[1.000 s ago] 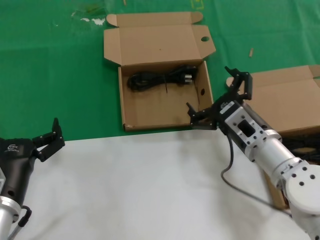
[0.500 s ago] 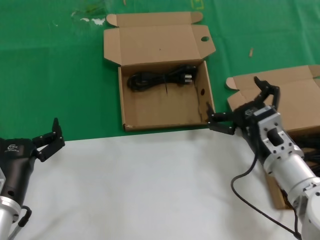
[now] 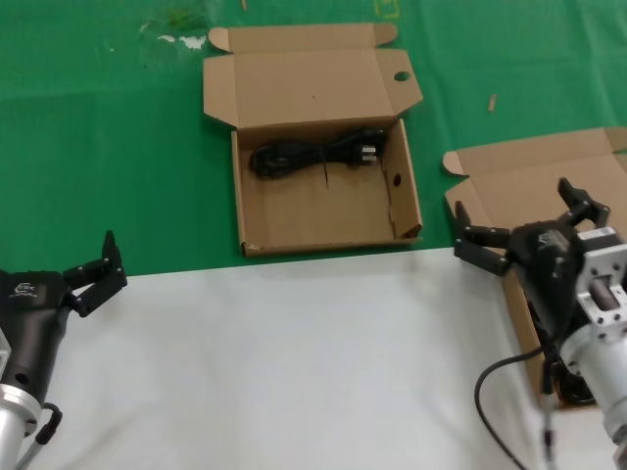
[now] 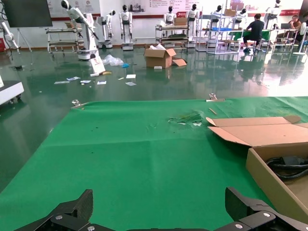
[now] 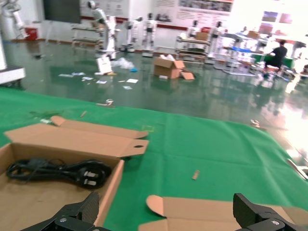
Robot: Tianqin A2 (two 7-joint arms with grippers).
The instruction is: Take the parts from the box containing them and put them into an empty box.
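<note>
The brown box with a round hole (image 3: 402,76) in its lid flap stands open at the middle (image 3: 238,196). A coiled black cable (image 3: 313,155) lies at its far end, also seen in the right wrist view (image 5: 57,171). The plain-flapped box (image 3: 534,176) lies at the right, its inside mostly hidden by my right arm. My right gripper (image 3: 519,211) hovers open over that box's lid, its lid flap (image 5: 202,209) between the fingers, holding nothing. My left gripper (image 3: 103,266) waits open and empty at the near left, at the edge of the green mat (image 4: 144,159).
A white cloth (image 3: 294,362) covers the near part of the table and meets the green mat (image 3: 98,147) farther away. A small wood chip (image 3: 492,102) lies on the mat between the two boxes. From the left wrist, the holed box's side wall (image 4: 269,180) shows.
My right gripper has swung to the right, from the holed box's near right corner to above the plain box's lid, staying open. The left arm has not moved.
</note>
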